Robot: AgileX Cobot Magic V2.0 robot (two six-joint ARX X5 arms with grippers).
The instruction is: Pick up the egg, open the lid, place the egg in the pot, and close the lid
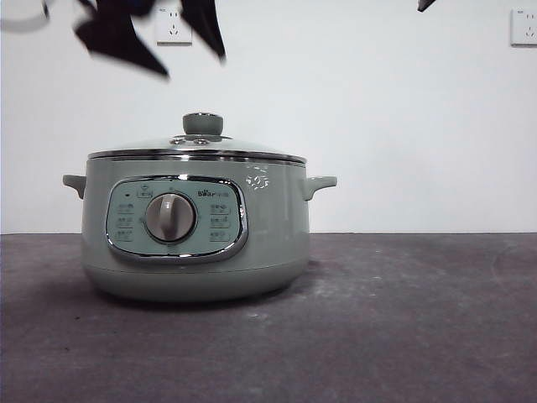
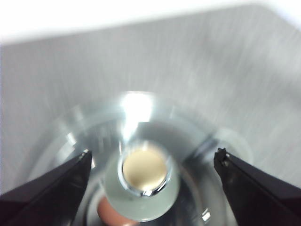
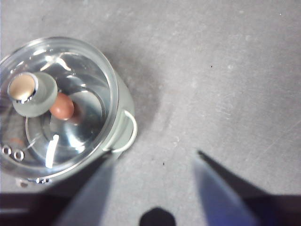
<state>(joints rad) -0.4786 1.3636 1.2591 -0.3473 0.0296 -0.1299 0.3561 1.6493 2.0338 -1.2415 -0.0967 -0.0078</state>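
Observation:
The sage-green pot [image 1: 277, 227] stands on the table left of centre, with its dial facing the camera. The glass lid [image 1: 197, 149] sits closed on it, knob [image 1: 202, 123] up. The brown egg [image 3: 62, 107] lies inside the pot, seen through the lid in the right wrist view, and partly in the left wrist view [image 2: 110, 214]. My left gripper [image 2: 153, 151] is open and hangs above the knob [image 2: 145, 169], clear of it; it shows blurred at the top of the front view [image 1: 193, 65]. My right gripper [image 3: 155, 155] is open and empty, high and to the right of the pot.
The grey table [image 1: 403, 319] stretches to the right of the pot. A white wall stands behind with two sockets [image 1: 174, 25] [image 1: 523, 25]. The waiting right arm shows as a black tip [image 1: 426, 4] at the top right.

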